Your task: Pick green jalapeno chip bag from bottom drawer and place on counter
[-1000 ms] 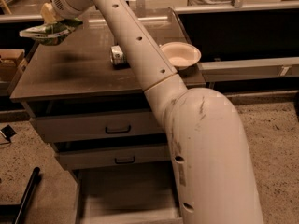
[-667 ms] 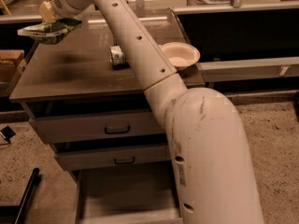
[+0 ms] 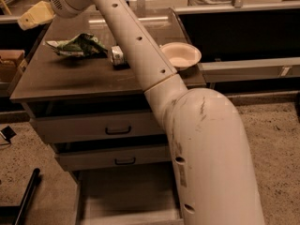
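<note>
Now bag (image 3: 77,46) on counter (image 3: 84,81), claw (image 3: 35,15) up-left

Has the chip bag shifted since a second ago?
Yes. The chip bag now lies on the counter, closer to the small can than before. The hand has stayed past the counter's far left corner.

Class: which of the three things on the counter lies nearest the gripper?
The green chip bag, on the counter's left; the gripper hangs above-left of it. The can and bowl sit further right.
</note>
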Available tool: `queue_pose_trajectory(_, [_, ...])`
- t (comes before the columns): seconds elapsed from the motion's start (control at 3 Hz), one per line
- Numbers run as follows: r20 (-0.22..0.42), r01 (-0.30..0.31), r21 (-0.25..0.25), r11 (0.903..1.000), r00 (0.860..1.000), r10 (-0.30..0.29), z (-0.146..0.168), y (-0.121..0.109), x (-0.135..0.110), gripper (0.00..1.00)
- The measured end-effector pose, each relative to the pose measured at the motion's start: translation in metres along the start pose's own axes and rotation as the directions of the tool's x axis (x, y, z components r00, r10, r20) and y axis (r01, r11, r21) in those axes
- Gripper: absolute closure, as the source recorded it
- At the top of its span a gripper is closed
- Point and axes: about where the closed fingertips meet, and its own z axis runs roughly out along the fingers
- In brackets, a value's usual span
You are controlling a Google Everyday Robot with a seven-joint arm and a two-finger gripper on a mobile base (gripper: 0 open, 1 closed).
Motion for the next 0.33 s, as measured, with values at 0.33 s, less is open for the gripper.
queue_pose_trajectory(0.33, [0.0, 0.0, 0.0, 1.0, 1.0, 0.0, 0.0, 0.0, 0.0, 0.0])
